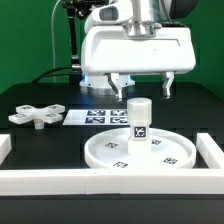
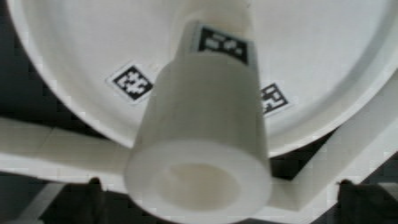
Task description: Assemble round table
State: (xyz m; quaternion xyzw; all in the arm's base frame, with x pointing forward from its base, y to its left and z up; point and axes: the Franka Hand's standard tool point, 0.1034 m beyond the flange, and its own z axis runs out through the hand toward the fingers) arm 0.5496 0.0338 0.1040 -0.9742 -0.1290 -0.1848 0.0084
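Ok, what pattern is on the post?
White post with a black-and-white square tag; clearest in the exterior view.

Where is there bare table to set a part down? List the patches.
Free: black table between the cross piece, the disc and the front rail; also behind the cross piece. Crowded: centre, where the post stands on the disc under the open end effector, marker board beside.

light: bright, even | shadows: soft | wrist view: post [image 2: 196, 130] blurred
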